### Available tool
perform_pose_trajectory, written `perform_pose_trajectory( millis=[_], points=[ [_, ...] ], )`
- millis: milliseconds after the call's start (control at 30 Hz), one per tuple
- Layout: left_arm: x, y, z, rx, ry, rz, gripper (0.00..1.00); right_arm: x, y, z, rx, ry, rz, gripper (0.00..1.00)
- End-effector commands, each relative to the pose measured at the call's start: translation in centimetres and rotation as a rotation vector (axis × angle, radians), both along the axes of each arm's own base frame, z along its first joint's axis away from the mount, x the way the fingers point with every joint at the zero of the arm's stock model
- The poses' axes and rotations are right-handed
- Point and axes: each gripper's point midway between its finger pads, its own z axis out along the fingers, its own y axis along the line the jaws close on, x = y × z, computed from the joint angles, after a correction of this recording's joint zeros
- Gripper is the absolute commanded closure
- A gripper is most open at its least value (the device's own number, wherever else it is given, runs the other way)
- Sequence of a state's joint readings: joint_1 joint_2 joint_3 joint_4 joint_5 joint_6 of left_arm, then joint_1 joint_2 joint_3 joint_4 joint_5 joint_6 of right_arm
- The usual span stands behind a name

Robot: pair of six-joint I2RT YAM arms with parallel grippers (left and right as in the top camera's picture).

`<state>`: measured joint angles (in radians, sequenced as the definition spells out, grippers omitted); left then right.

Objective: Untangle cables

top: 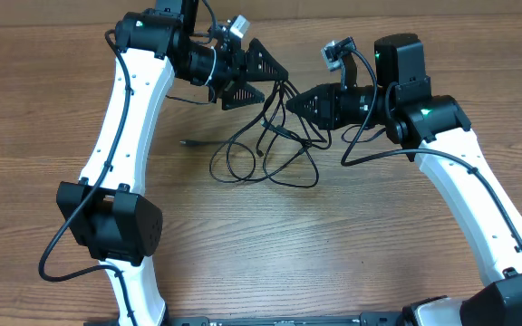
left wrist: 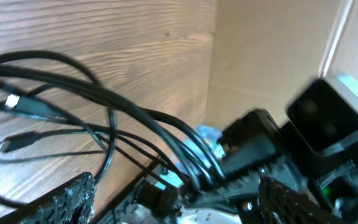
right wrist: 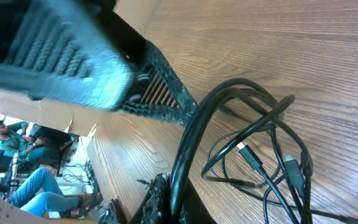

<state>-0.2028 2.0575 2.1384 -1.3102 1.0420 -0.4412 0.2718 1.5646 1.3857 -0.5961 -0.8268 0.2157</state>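
- Cables (top: 268,136) lie in one loose black tangle on the tabletop (top: 333,244), between my two arms, and several strands rise out of it toward both sets of jaws.
- One loose end with a small plug (top: 188,143) trails out flat to the left of the tangle, apart from the loops.
- My left arm (top: 125,118) runs up the left side from its base, elbow bent. The wrist is turned so the left jaws point right, over the top of the tangle.
- The left jaws are spread wide. From above I see the two fingers (top: 265,62) as separate wedges. In the left wrist view a bundle of cables (left wrist: 123,106) runs through the gap toward the base of the jaws, and neither finger is pressed on it.
- A silver tip (left wrist: 11,101) shows among the strands lying lower in that view.
- My right arm (top: 469,190) comes in from the right side, with the wrist bent so the right jaws point left, near the left jaws but apart from them.
- From above the right jaws read as a single dark wedge.
- In the right wrist view the cables (right wrist: 188,134) arch up out of a narrow gap between the two fingers (right wrist: 61,56). I cannot tell whether the jaws are pinching them.
- Past that arch the rest of the tangle rests on the wood.
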Motion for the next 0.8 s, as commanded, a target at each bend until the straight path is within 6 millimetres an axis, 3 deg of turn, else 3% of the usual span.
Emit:
perform_pose_trajectory(
  millis=[0,533,767],
  points=[
    [0.0,0.3,1.1,0.058,0.104,0.124,0.16,-0.1,0.8,1.6,0.031,-0.044,0.040,0.96],
    [-1.0,-1.5,-0.2,0.145,0.186,0.165,0.25,-0.7,1.6,3.2,0.102,-0.094,0.114,0.96],
    [-0.5,-0.1,-1.7,0.254,0.168,0.220,0.24,-0.8,1.8,3.7,0.117,-0.110,0.128,0.96]
  ],
)
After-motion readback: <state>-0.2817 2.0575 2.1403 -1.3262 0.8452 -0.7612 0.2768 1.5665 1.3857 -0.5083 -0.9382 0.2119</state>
